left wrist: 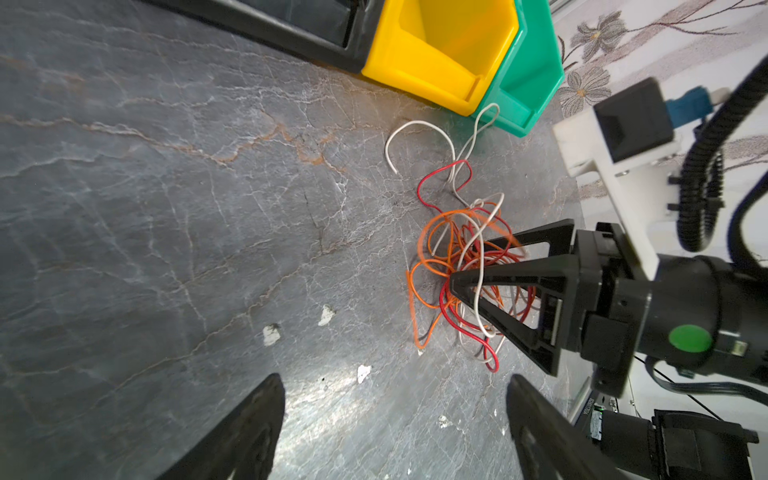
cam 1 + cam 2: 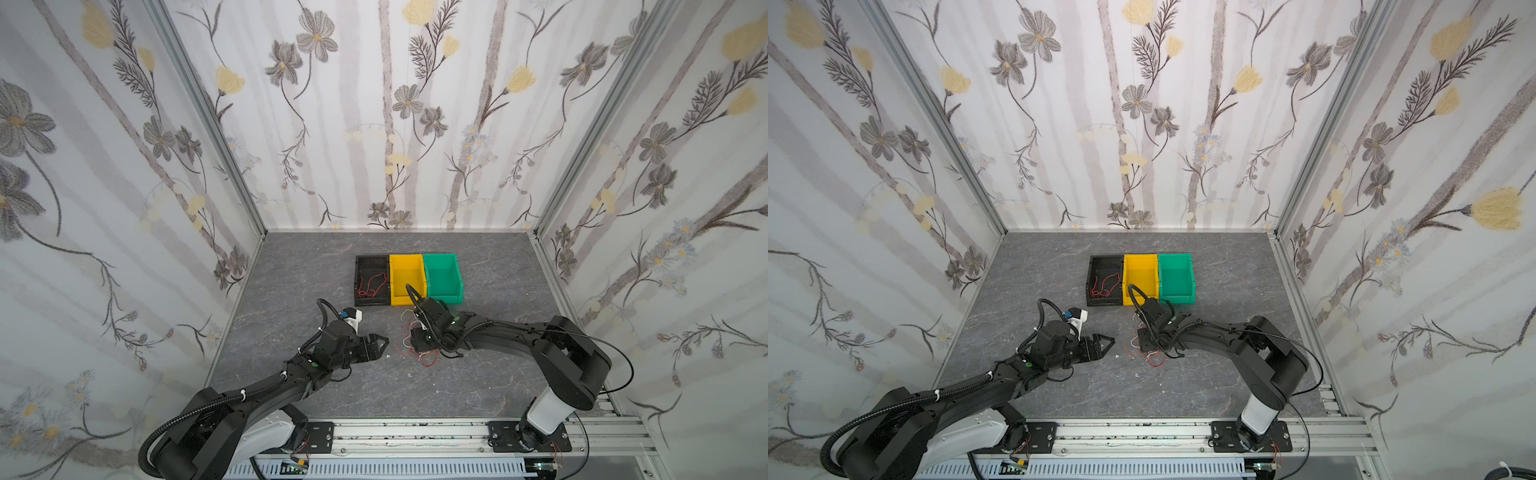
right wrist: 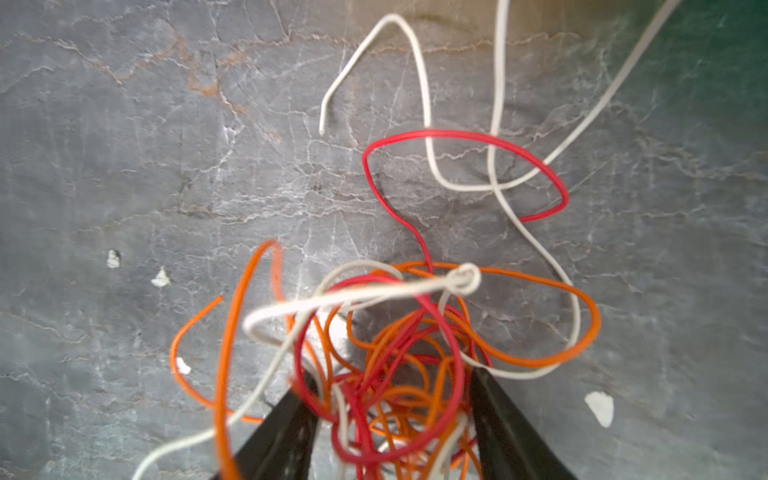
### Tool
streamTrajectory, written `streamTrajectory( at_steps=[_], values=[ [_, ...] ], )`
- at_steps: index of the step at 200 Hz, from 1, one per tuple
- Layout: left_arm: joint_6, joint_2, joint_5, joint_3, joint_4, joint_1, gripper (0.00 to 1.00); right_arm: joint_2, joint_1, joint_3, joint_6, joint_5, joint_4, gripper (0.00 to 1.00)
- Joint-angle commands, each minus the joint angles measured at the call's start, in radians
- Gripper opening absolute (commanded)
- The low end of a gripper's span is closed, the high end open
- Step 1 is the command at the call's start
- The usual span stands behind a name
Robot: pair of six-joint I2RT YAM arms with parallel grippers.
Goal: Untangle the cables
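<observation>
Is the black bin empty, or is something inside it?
Not empty. In both top views a thin red cable lies curled on the floor of the black bin.

Top views high overhead, wrist views close, sharing cables (image 1: pixel 465 253)

Left end effector (image 1: pixel 395 428) gapes wide; right end effector (image 3: pixel 390 386) seemingly half-spread.

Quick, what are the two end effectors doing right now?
Left end effector: open, empty.
Right end effector: open, jaws apart around the cables.
</observation>
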Motion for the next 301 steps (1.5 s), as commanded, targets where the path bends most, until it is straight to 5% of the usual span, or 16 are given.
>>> streamTrajectory(
  at_steps=[1, 45, 116, 241, 301],
  values=[
    [0.004, -0.007, -0.007, 0.000, 0.001, 0.000, 0.84, 0.020, 0.000, 0.008, 0.018, -0.013, 0.007, 0.50],
    [-0.001, -0.010, 0.005, 0.003, 0.007, 0.000, 0.83, -0.010, -0.003, -0.020, 0.025, -0.031, 0.056, 0.22],
    [-0.018, -0.020, 0.062, 0.024, 0.034, -0.004, 0.82, -0.076, -0.010, -0.062, 0.058, -0.054, 0.124, 0.08],
    [-0.032, 0.114, 0.064, 0.084, 0.100, -0.052, 0.64, -0.113, 0.001, -0.063, 0.086, -0.112, 0.174, 0.05],
    [-0.019, 0.189, 0.049, 0.116, 0.122, -0.066, 0.44, -0.109, 0.020, -0.044, 0.086, -0.123, 0.179, 0.06]
  ],
)
